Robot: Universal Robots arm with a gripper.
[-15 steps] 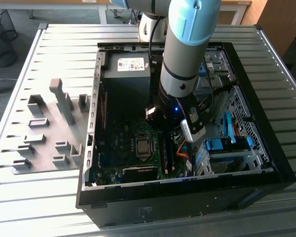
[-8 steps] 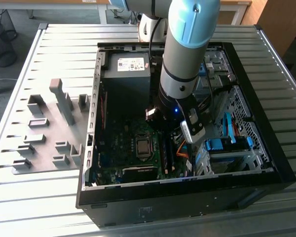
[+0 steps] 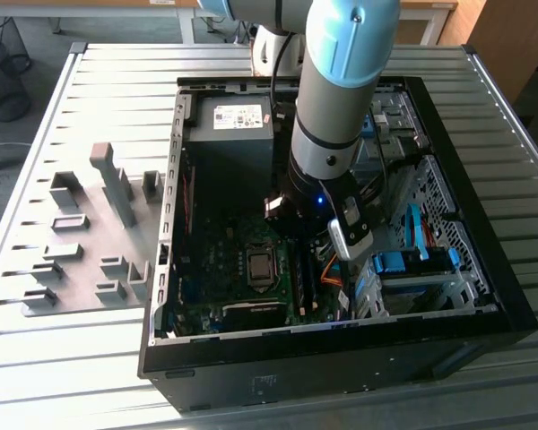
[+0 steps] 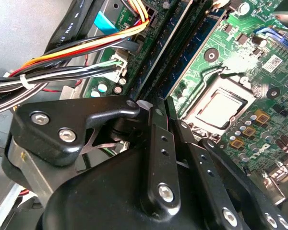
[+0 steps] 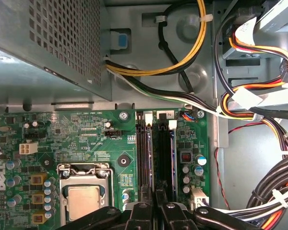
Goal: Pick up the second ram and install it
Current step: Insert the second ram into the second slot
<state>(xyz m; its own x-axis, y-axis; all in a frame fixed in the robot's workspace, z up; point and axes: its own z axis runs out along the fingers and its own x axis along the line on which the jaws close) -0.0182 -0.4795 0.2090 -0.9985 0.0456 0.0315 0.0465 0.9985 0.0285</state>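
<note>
Down inside the open black computer case (image 3: 341,360) on the slatted grey metal surface (image 3: 72,358). Black fingers (image 5: 139,216) pinched almost together on the slim blue circuit-board memory stick (image 4: 189,57), upright on edge in a slot of the green motherboard (image 5: 86,143), near the silver processor socket (image 5: 84,196).

green motherboard (image 5: 86,143) with silver cpu socket (image 5: 84,196); black hand (image 4: 156,143); grey perforated power supply (image 5: 48,43); yellow, orange, black and white cables (image 5: 192,52); light-blue drive brackets (image 3: 412,262); grey ribbed counter (image 3: 72,358).
</note>
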